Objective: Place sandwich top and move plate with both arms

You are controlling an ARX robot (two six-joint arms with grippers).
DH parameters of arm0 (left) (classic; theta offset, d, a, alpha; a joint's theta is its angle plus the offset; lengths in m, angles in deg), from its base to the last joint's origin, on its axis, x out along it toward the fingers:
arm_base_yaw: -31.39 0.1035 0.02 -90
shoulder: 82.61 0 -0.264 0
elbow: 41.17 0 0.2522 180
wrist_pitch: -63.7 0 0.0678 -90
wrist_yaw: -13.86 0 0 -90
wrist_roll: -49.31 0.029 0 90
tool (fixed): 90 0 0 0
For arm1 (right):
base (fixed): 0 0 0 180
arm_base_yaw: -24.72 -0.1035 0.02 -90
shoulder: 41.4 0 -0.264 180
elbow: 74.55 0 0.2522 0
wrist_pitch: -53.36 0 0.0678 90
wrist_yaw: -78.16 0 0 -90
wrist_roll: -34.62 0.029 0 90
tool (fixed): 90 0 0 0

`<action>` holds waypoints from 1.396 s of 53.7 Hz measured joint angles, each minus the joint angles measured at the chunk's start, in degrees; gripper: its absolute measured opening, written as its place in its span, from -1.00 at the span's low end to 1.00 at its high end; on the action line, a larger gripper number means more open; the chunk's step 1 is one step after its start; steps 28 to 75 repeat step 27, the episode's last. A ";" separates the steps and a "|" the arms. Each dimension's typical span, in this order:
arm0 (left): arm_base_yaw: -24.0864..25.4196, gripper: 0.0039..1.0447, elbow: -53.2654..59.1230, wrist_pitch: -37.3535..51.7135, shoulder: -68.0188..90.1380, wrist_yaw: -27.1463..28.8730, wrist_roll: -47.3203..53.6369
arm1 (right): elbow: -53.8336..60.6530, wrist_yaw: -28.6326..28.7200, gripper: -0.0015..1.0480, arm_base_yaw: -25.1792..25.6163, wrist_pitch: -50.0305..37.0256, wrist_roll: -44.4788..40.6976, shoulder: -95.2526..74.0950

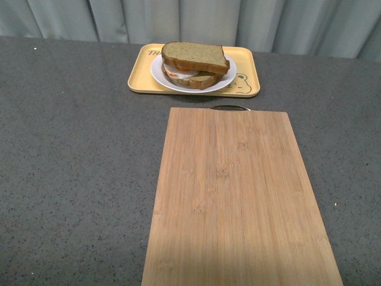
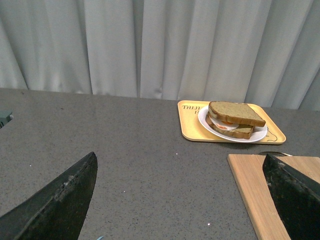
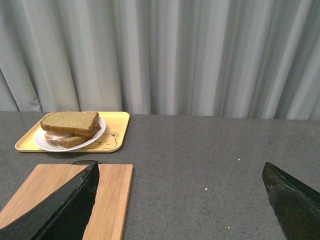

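Both steps look done from my seat: sandwich top (image 1: 195,56) capping the stack, plate (image 1: 159,71) on the yellow tray (image 1: 140,74), left end effector (image 2: 182,200) and right end effector (image 3: 182,200) spread wide, holding nothing.

I am seeing the sandwich top (image 1: 195,56) sitting on the egg slice (image 1: 191,77), on the plate (image 1: 164,77), in the tray (image 1: 140,74), behind the cutting board (image 1: 238,196).

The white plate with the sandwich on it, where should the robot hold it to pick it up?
Best by the rim. The plate sits in the yellow tray, and the sandwich top covers most of its middle, so only the thin white edge is free. One hand could probably pinch the rim at each side, left and right, coming down from above to clear the tray's raised lip, and keep it level.
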 joint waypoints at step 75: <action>0.00 0.88 0.00 0.00 0.00 0.00 0.00 | 0.00 0.00 0.82 0.00 0.00 0.00 0.00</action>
